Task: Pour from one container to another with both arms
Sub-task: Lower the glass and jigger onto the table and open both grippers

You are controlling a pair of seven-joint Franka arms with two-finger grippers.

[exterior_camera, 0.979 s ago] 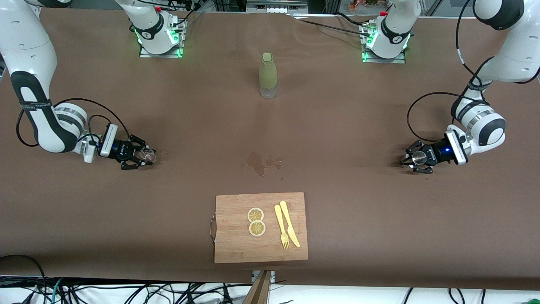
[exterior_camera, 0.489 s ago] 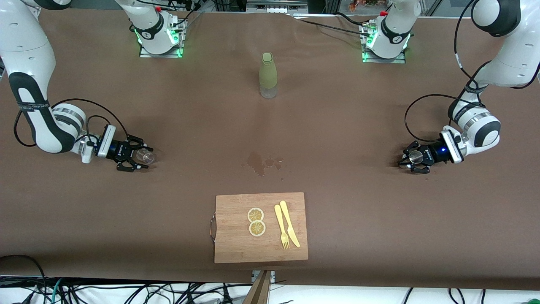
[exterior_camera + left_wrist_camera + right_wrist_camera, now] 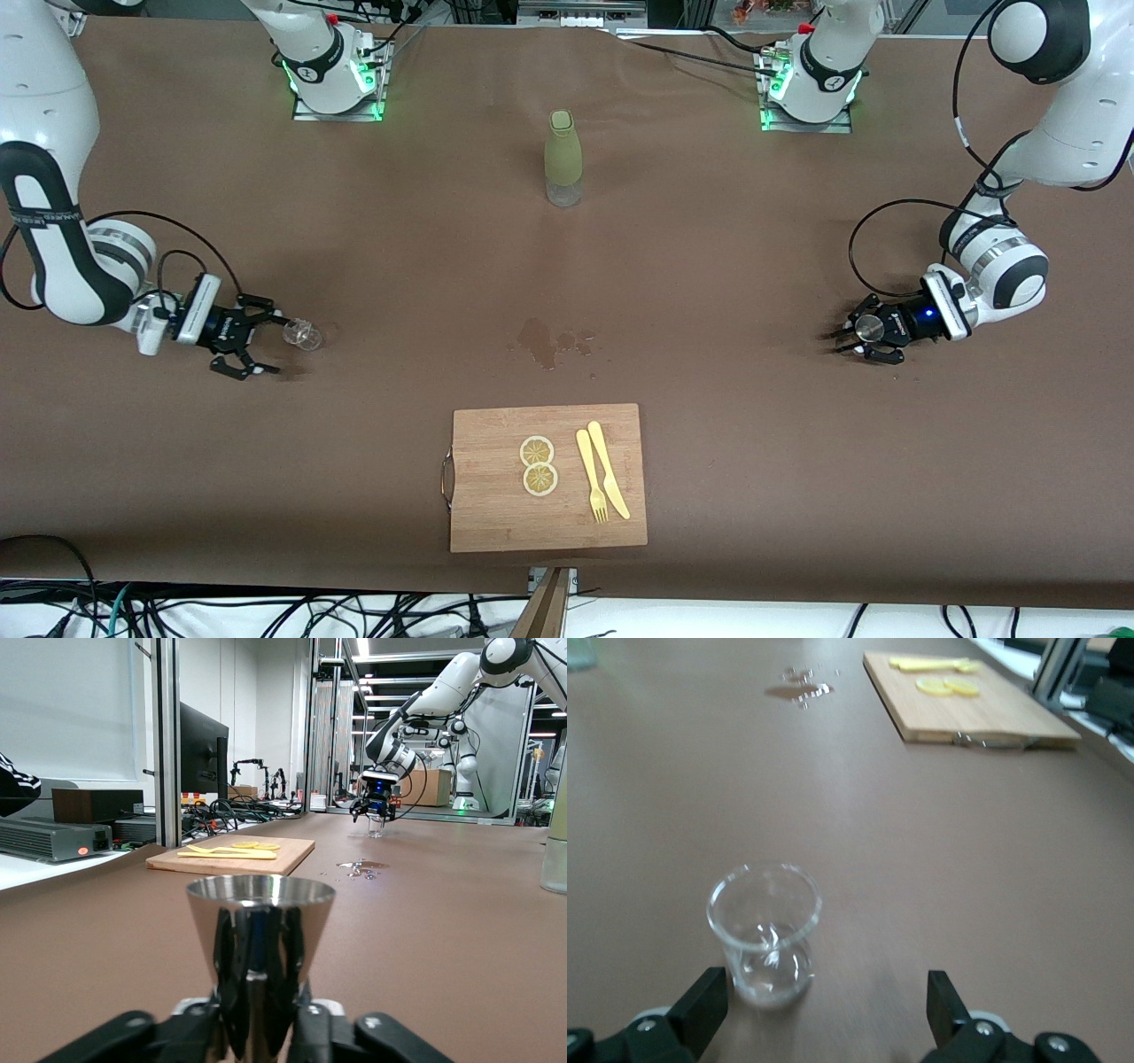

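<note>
Right claw [image 3: 262,338] released glass [image 3: 304,334].

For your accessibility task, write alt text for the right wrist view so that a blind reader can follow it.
A small clear glass cup stands upright on the brown table, just beyond the open fingers of the right gripper and untouched by them. Farther off are a wet spill and a wooden cutting board with lemon slices.

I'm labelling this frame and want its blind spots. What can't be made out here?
- Metal cup: its inside, left wrist view sees it side-on; it is too small to make out in front.
- Glass: whether liquid remains, blurred; the open right pincer stands clear of it.
- Bottle: contents, sleeve covers it.
</note>
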